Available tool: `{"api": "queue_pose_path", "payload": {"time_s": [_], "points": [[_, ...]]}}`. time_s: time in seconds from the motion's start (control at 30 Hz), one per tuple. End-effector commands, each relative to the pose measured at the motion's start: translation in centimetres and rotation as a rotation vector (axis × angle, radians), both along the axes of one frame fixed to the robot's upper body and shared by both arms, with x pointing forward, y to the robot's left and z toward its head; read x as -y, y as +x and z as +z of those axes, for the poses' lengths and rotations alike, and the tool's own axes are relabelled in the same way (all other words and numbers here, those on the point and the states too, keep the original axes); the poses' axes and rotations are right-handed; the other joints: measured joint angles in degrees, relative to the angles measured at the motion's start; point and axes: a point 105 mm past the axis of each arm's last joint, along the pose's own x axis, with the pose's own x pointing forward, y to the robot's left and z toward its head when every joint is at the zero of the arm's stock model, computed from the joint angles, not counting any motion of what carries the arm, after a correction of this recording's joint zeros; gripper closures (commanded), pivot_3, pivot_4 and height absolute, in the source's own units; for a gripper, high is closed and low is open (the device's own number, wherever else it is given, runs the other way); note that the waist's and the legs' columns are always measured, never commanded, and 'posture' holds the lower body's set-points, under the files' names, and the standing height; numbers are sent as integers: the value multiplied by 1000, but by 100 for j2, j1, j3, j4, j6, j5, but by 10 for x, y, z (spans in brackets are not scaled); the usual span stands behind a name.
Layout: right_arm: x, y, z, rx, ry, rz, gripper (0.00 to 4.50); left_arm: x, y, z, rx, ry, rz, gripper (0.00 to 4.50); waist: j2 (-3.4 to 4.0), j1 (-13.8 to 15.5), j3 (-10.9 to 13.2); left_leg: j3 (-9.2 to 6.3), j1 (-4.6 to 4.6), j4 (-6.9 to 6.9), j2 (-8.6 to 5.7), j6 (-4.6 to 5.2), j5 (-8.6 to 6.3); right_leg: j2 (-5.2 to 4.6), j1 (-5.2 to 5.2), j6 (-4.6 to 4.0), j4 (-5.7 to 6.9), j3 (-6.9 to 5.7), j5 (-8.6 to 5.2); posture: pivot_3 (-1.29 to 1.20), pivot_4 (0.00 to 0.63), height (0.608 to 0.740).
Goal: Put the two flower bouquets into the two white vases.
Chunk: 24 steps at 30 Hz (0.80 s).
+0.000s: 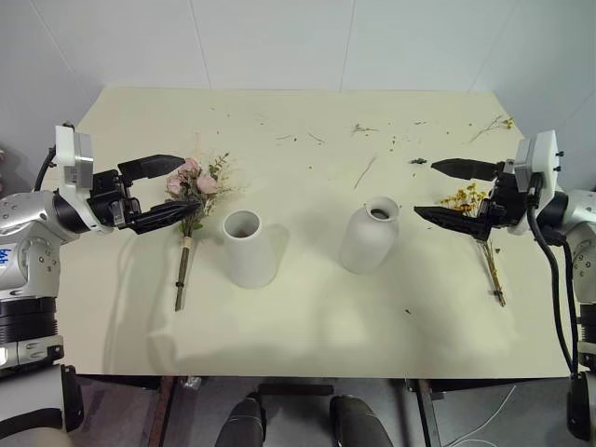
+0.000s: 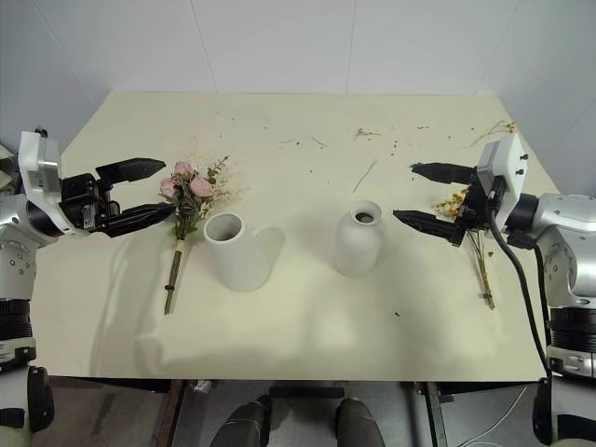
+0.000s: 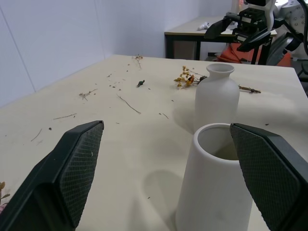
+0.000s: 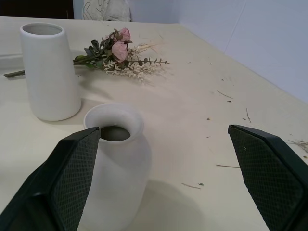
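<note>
- Nearest the table's (image 1: 307, 345) front edge, the wide-mouthed vase (image 1: 249, 248) and narrow-necked vase (image 1: 370, 238) stand upright, empty, side by side.
- Beside them, the rose bouquet (image 1: 191, 200) lies flat under the left gripper (image 1: 172, 189), jaws apart, empty.
- Opposite, the yellow bouquet (image 1: 477, 223) lies under the right gripper (image 1: 447, 191), likewise spread.
- Farther back, loose sprigs (image 1: 365, 169) lie scattered.

We see a pale cream table (image 1: 307, 326) against white panelled walls (image 1: 279, 42), a second table (image 3: 192, 31) on black legs beyond, even light.
</note>
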Motion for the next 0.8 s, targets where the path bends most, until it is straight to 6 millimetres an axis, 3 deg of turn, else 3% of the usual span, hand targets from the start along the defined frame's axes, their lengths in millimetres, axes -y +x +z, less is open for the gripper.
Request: {"api": "queue_pose_path", "payload": {"time_s": [0.03, 0.2, 0.43, 0.57, 0.8], "points": [[6, -3, 17, 63, 1, -14, 0, 4, -5, 14, 46, -4, -33, 16, 0, 1, 0, 0, 0, 1, 0, 0, 0, 0, 0, 0, 1, 0, 0, 0, 150, 740], [27, 0, 14, 2, 43, -106, 0, 17, -10, 18, 36, -8, -97, 16, 0, 7, 0, 0, 0, 6, -1, 0, 0, 0, 1, 0, 3, 0, 0, 0, 150, 740], [106, 11, 6, -201, -125, -512, 0, 50, -13, 22, 55, 35, -232, 16, 5, 24, 3, 0, -6, 23, -6, 7, -4, -4, 4, 1, 6, 0, 0, 0, 150, 740], [143, 2, -28, -514, -214, -711, 0, 67, -19, 18, 65, 76, -272, 16, 6, -48, 3, 3, -3, 23, -2, 10, -6, 0, 3, 0, 7, 5, 0, 0, 150, 740], [137, -10, -77, -800, -298, -669, 0, 73, -29, 18, 56, 59, -289, 16, 11, -125, 5, 10, -4, 30, -1, 17, -12, 1, 1, 1, 7, 9, -4, 0, 150, 740]]}}
